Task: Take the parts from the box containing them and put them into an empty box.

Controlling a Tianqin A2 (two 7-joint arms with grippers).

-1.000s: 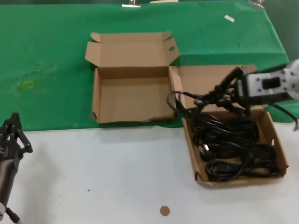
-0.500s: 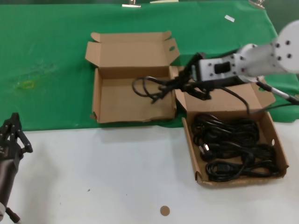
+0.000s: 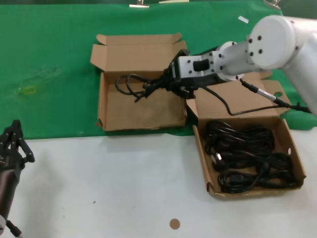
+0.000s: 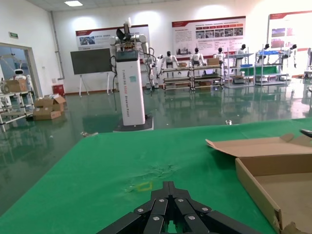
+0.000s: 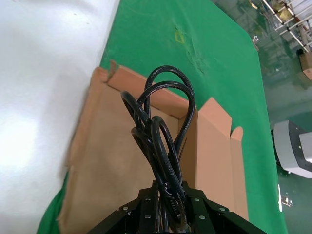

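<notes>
The right gripper (image 3: 166, 82) is gripping a coiled black cable (image 5: 161, 141), hanging it over the empty box (image 3: 138, 106); the wrist view is showing bare cardboard beneath. The remaining cables (image 3: 245, 156) are lying in the neighbouring box (image 3: 296, 158). The left gripper (image 3: 12, 144) is resting narrow near the table's edge.

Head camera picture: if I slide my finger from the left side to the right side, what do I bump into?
Left gripper → empty box → bundle of black cable held over it → right gripper → box full of cables.
</notes>
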